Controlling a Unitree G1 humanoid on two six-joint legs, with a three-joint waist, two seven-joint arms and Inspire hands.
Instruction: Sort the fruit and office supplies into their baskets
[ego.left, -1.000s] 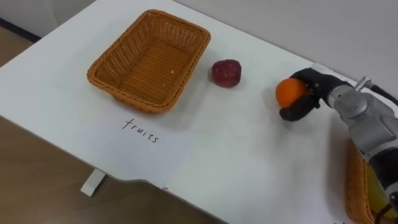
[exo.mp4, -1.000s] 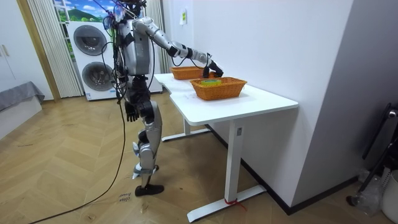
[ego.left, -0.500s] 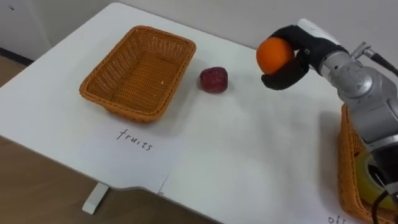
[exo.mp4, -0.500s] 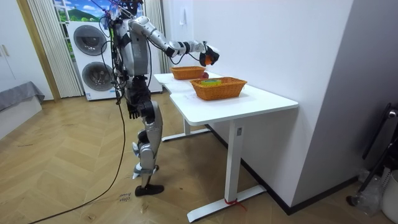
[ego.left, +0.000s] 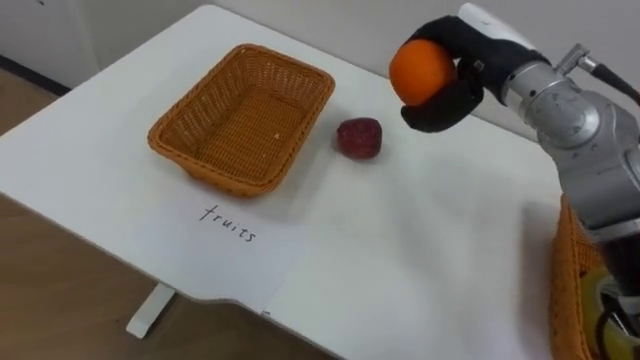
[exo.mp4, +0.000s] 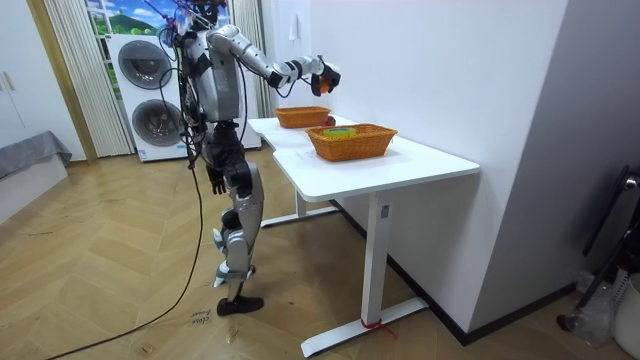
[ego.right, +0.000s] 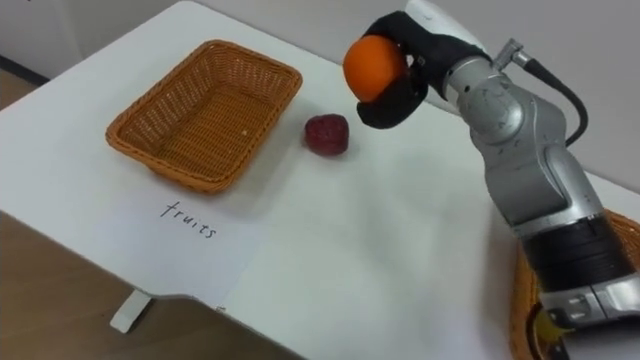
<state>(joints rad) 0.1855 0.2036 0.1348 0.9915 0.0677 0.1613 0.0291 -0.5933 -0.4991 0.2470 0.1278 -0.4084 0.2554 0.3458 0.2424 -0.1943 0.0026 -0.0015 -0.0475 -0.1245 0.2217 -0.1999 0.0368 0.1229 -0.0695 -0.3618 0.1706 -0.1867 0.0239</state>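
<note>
orange up, bound for fruit basket

right hand (ego.left: 452, 95) curls round the orange (ego.left: 422, 68), lifted off the table (ego.left: 420, 260) since a second ago, now above-right of the red fruit (ego.left: 359, 138). fruit basket (ego.left: 240, 180) empty; drop likely next. left hand (exo.mp4: 212, 180) hangs by hip.

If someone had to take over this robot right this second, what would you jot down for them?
Right hand: shut on the orange, held above the table.
Left hand: hangs at the robot's side, idle.
Red fruit: on the table beside the left basket, which holds no fruit.
Right basket: something yellowish inside.
Done: orange in hand.
Left to do: orange and red fruit into the left basket.
</note>
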